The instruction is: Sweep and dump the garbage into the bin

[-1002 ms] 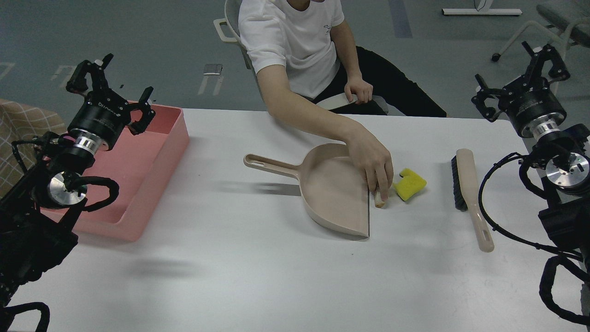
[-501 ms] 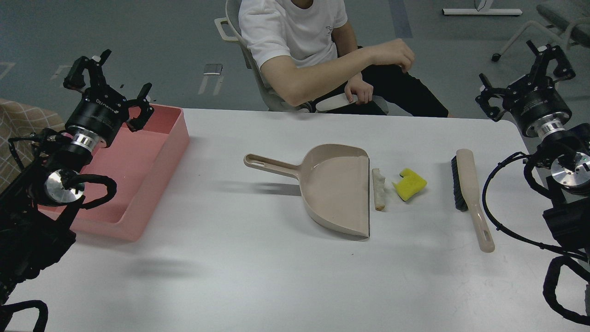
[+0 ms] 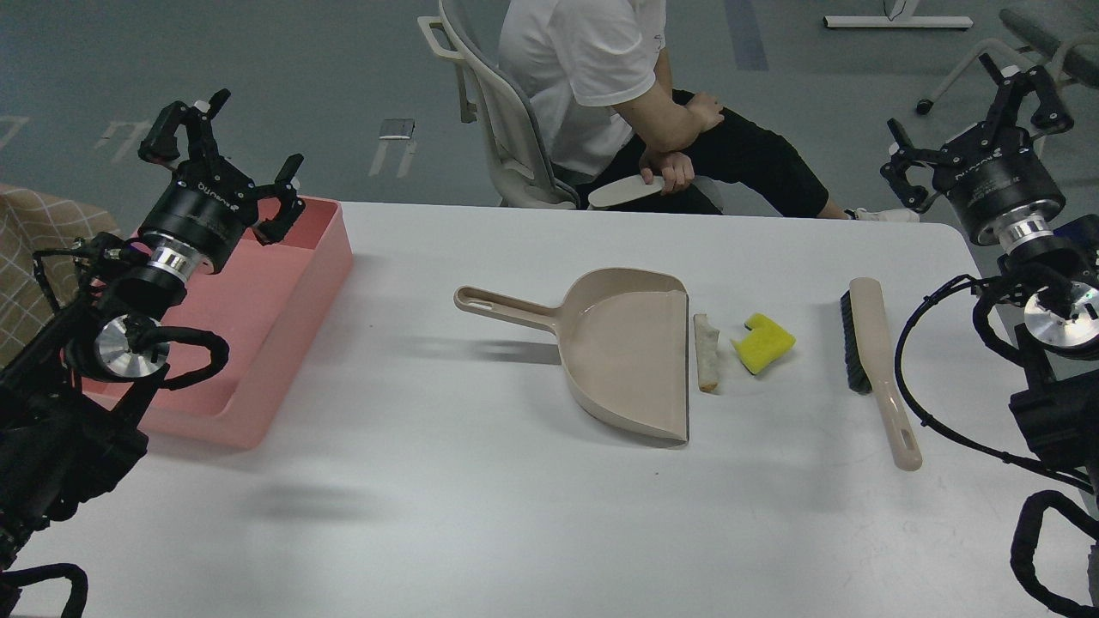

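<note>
A notched yellow sponge chunk and a thin pale bread-like slice lie on the white table, just right of the beige dustpan. The dustpan's open edge faces the slice and its handle points left. A beige hand brush with black bristles lies further right. The pink bin stands at the table's left edge. My left gripper is open and empty above the bin's far end. My right gripper is open and empty above the table's far right corner.
A person in a white shirt sits on a chair behind the table's far edge, turned away, hands in the lap. A checked cloth shows at the far left. The table reaches to the near edge of the view.
The person's hand left the bread slice beside the dustpan and withdrew; the person turned away on the chair. My left gripper shifted slightly right. The right gripper barely moved.
</note>
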`<state>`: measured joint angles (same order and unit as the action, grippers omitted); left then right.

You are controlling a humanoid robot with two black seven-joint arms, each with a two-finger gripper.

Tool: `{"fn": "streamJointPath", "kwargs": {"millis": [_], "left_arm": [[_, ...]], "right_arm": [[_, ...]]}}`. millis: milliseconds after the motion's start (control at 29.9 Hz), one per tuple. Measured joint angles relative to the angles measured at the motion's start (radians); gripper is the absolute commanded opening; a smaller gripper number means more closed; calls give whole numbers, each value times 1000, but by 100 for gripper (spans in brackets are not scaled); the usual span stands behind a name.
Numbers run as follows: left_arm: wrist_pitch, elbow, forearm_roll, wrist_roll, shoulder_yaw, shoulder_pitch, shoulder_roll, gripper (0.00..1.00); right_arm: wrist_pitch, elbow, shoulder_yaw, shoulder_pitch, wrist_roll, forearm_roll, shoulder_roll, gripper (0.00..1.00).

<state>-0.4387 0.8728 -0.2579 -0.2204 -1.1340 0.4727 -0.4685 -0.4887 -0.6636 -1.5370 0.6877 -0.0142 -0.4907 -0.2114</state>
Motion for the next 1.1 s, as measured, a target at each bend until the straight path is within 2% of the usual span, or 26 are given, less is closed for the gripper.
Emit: {"fn": "streamJointPath", "kwargs": {"millis": [200, 401, 534, 701, 902, 1102], "left_arm": [[2, 15, -10, 2, 24, 7, -1, 98], [5, 96, -44, 2, 51, -3, -23, 98], [13, 189, -92, 2, 97, -12, -94, 98], [37, 389, -105, -2, 158, -85, -228, 97], [177, 662, -312, -2, 165, -271, -322, 97], [279, 720, -501, 9, 183, -368, -260, 94]], "right_arm": [[0, -12, -3, -22, 0, 0, -4, 100], [0, -52, -9, -59, 0, 0, -14, 100], [0, -68, -11, -76, 0, 0, -15, 100], [0, -72, -12, -91, 0, 0, -21, 100], [0, -109, -17, -127, 0, 0, -36, 100], [0, -114, -19, -149, 0, 0, -40, 100]]}}
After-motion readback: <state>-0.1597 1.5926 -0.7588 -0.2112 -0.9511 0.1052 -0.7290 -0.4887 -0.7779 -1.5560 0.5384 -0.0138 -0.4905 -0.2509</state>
